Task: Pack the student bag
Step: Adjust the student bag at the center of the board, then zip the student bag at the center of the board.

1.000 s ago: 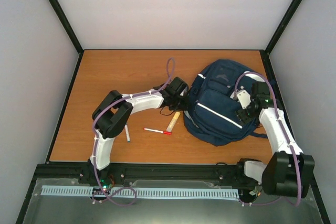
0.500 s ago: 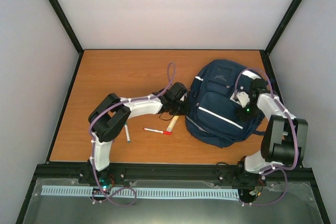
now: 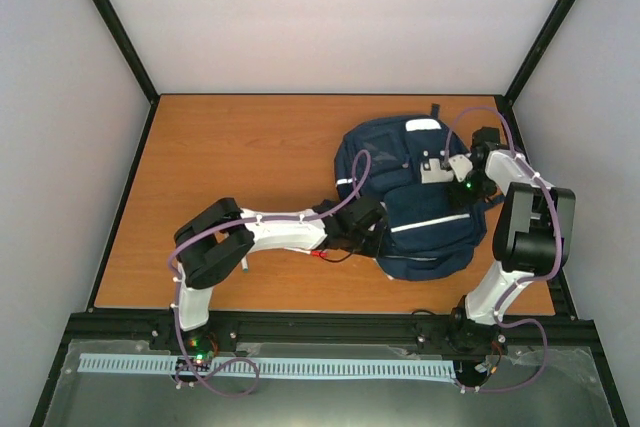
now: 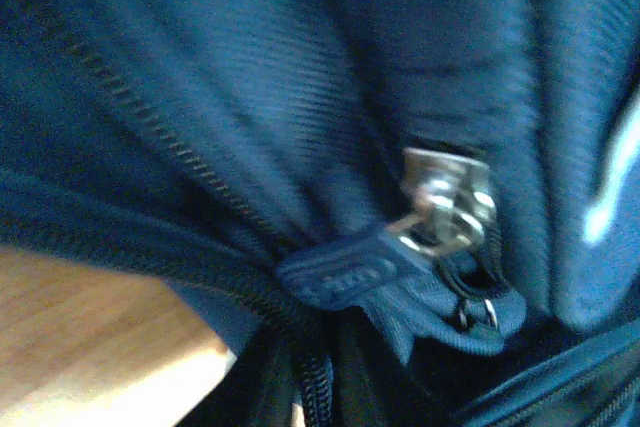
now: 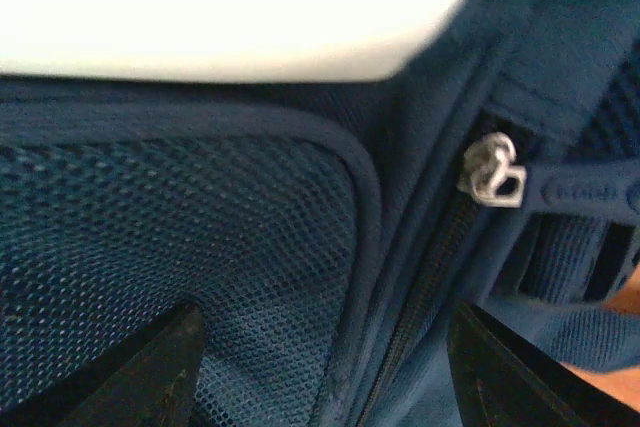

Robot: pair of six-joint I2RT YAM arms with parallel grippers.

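Observation:
The student bag point(image 3: 420, 207), a navy backpack with a thin white stripe, lies at the right of the table. My left gripper point(image 3: 368, 229) is at its near left edge. In the left wrist view bunched bag fabric point(image 4: 250, 97) and a zip run down into the jaws point(image 4: 320, 392), which look shut on it. A blue zip pull point(image 4: 345, 267) and metal slider point(image 4: 445, 197) are just above. My right gripper point(image 3: 452, 173) is on the bag's right side, open, its fingertips point(image 5: 150, 367) spread over a mesh pocket point(image 5: 180, 237) beside a zip slider point(image 5: 492, 169).
A red pen point(image 3: 320, 254) pokes out under my left arm near the bag's near edge. A small grey pen point(image 3: 243, 267) lies by the left arm's elbow. Black frame posts and grey walls close in the wooden table point(image 3: 230, 147).
The bag has turned and shifted left and nearer, with my left gripper moving right and nearer at its edge. The yellowish stick by the bag is now hidden. My right gripper moved slightly farther back.

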